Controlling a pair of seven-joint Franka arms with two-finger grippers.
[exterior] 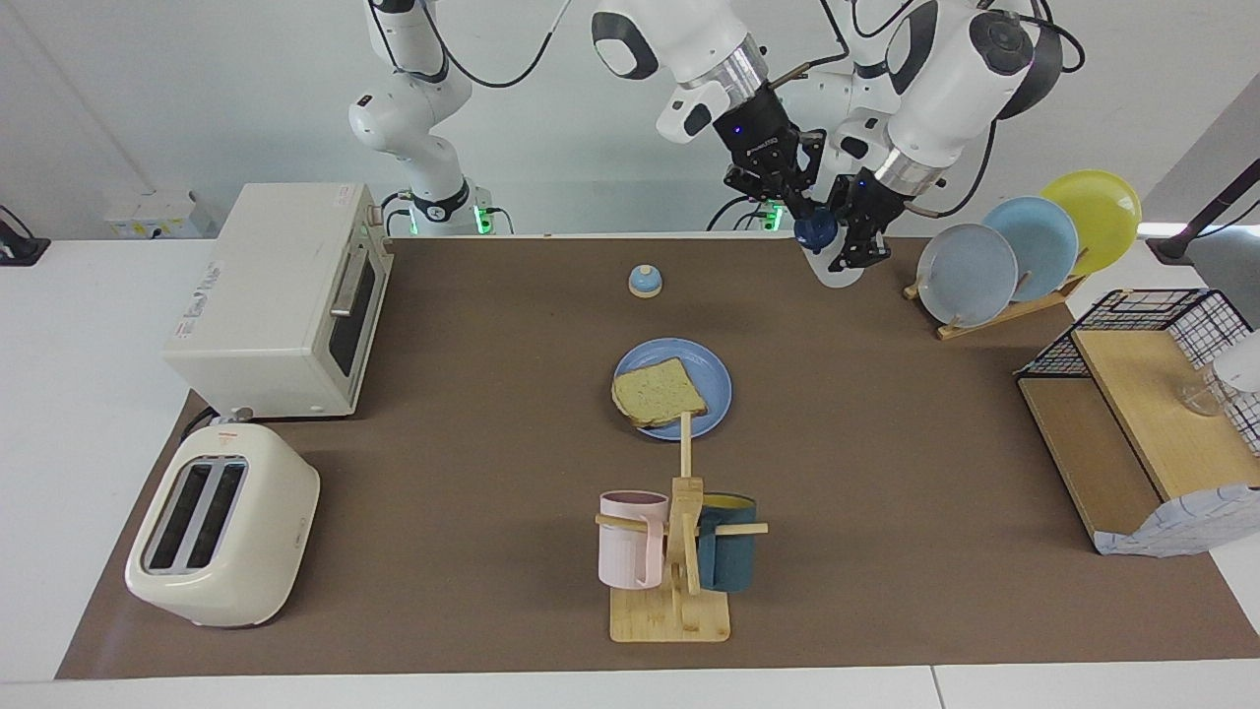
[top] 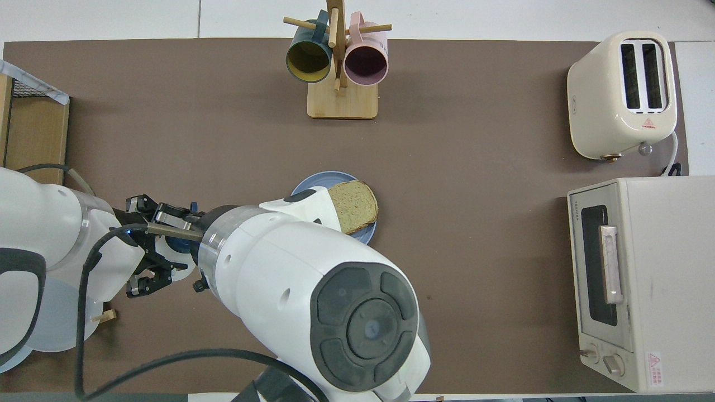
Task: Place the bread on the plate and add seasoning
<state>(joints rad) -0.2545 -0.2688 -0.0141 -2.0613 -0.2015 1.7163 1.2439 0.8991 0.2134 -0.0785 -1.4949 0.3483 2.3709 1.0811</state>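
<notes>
Holding a small white seasoning bottle [exterior: 833, 260] tilted in the air, the left gripper [exterior: 858, 243] is clamped around the bottle's body, over the mat near the robots' edge of the table and just beside the wooden plate rack [exterior: 994, 313]. The right arm reaches across to the same spot, and the right gripper [exterior: 799, 211] has its fingertips drawn close together at the bottle's dark blue cap [exterior: 815, 231]; whether they actually pinch the cap cannot be told. In the overhead view the right arm's bulky wrist hides most of this meeting point.

A slice of toast [exterior: 659, 392] lies flat on the round blue plate [exterior: 715, 379] in the middle of the brown mat, its crust slightly overhanging the rim toward the right arm's end. A small blue-domed bell [exterior: 645, 281] sits nearer to the robots than the plate. A wooden mug stand [exterior: 671, 601] with a pink mug [exterior: 629, 539] and a dark teal mug [exterior: 728, 554] stands farther from the robots. A cream toaster [exterior: 222, 528] and a white toaster oven [exterior: 281, 297] sit toward the right arm's end.
</notes>
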